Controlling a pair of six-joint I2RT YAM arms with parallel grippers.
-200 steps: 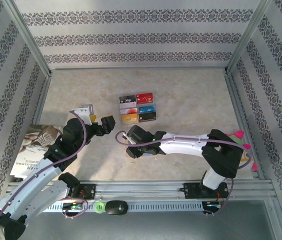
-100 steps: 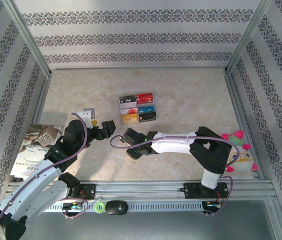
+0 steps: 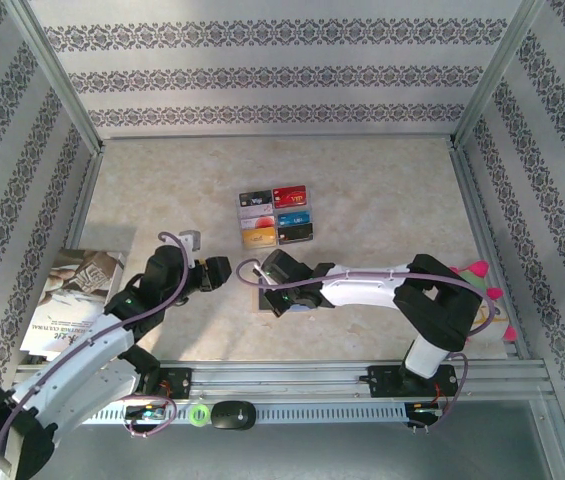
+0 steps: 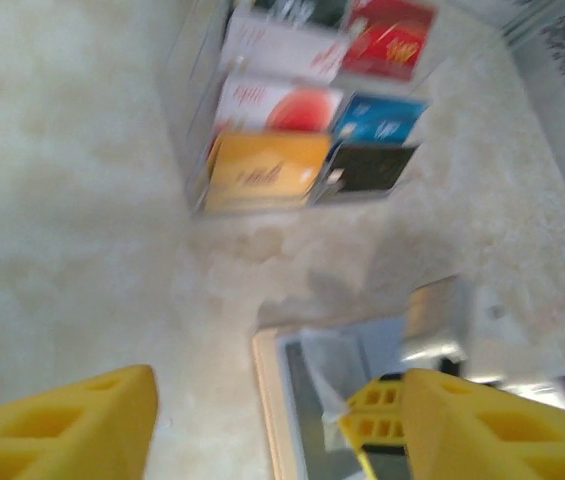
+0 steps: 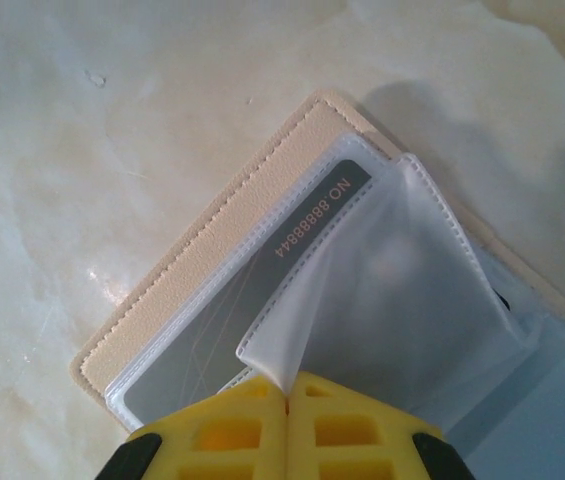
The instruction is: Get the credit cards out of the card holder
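at the far left a booklet [image 3: 70, 296] lies flat on the counter [image 3: 382, 200], against the side wall. just right of it the left arm reaches inward, and the left claw [image 3: 218, 272] hangs low over the counter. in the left wrist view its yellow fingers [image 4: 62, 425] stand well apart with nothing between them. a small pale grey thing [image 3: 190, 239], too small to make out, sits on the arm just behind that claw.

further back and a little to the right, seven cards [image 3: 275, 216] stand in a clear rack in two columns, four at left and three at right, overlapping.

nearer the arms, right of the left claw, the card holder [image 5: 212, 260] lies open on the counter, its tan stitched edge toward the left. a grey card [image 5: 252, 300] printed "no 8888844" sits inside one clear pocket. the right claw [image 5: 287, 400] is on top of the holder, its yellow fingers pressed together on the corner of a clear sleeve [image 5: 392, 290], which is lifted and folded back from the pocket below. the right arm stretches away to its base at the near right.
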